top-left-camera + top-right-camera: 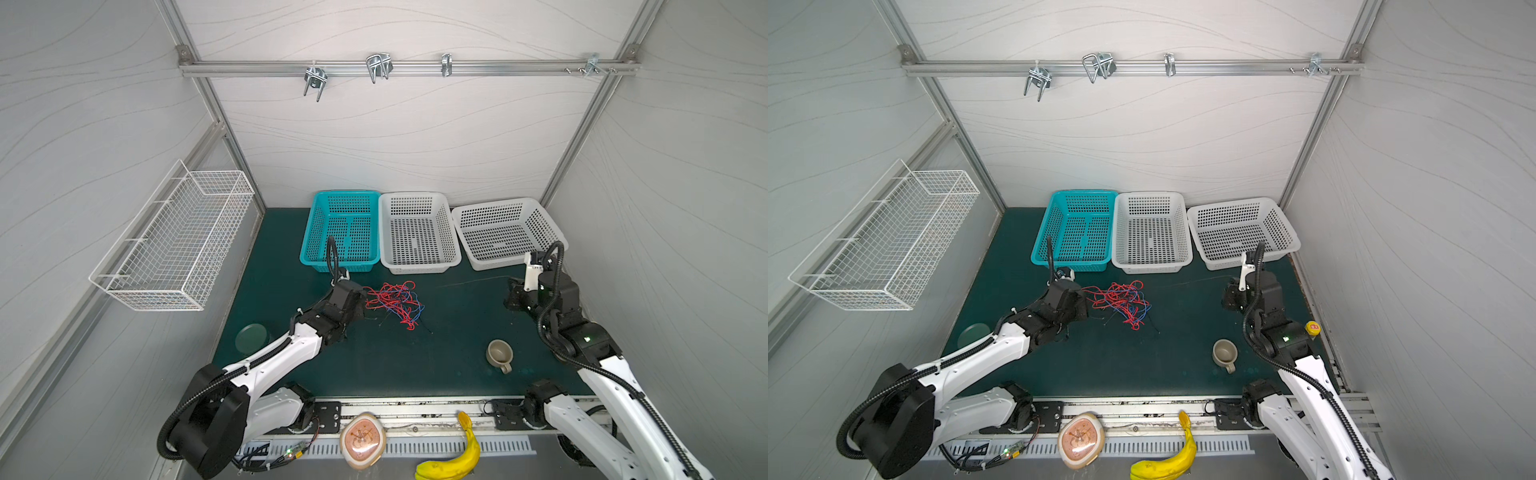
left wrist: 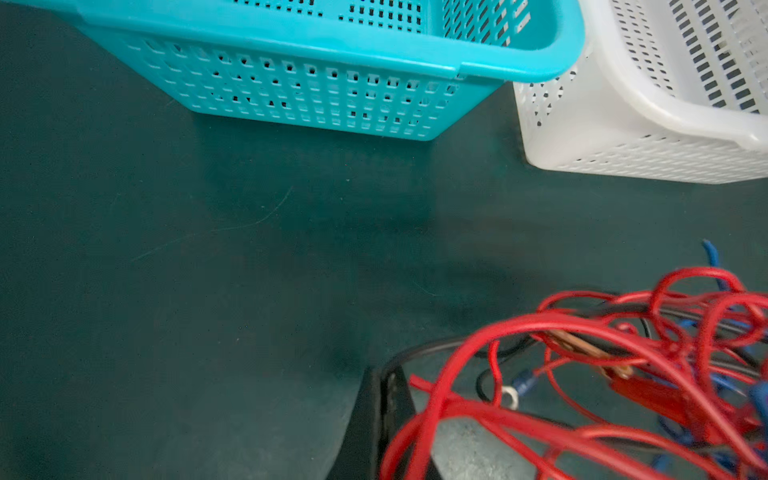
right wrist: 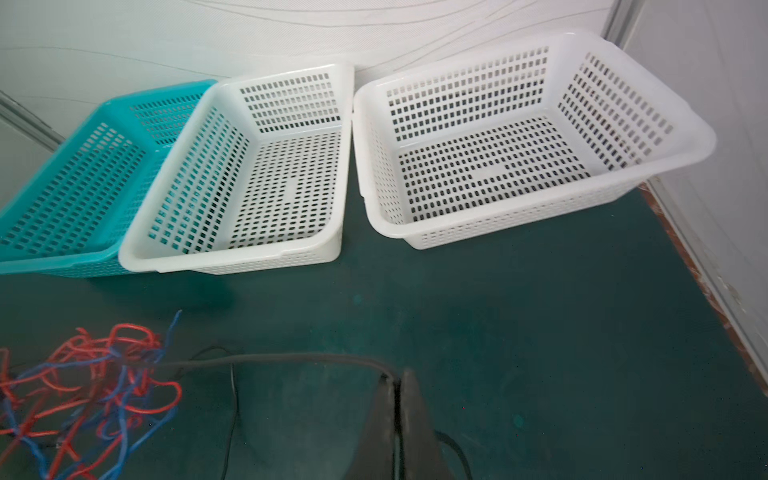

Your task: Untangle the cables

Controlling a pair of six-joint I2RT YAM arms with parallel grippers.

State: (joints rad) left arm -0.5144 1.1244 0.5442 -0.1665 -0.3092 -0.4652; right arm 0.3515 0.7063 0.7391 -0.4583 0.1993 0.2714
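Note:
The cables (image 1: 395, 303) (image 1: 1121, 303) lie in a tangle of red, blue and black wires mid-table, in front of the baskets. My left gripper (image 1: 363, 297) (image 2: 384, 390) is at the tangle's left edge. Its jaws stand nearly together, a black wire comes out at their tip, and red loops (image 2: 623, 374) drape over one finger. My right gripper (image 1: 512, 291) (image 3: 394, 380) is off to the right, shut on one black cable (image 3: 291, 357). That cable runs back, stretched, to the tangle (image 3: 91, 395) and shows as a thin line (image 1: 473, 281) in a top view.
A teal basket (image 1: 340, 262) and two white baskets (image 1: 419, 266) (image 1: 498, 259) stand along the back wall. A beige cup (image 1: 498, 353) sits front right and a green disc (image 1: 251, 336) front left. A wire rack (image 1: 174, 241) hangs on the left wall. A banana (image 1: 465, 453) lies on the front rail.

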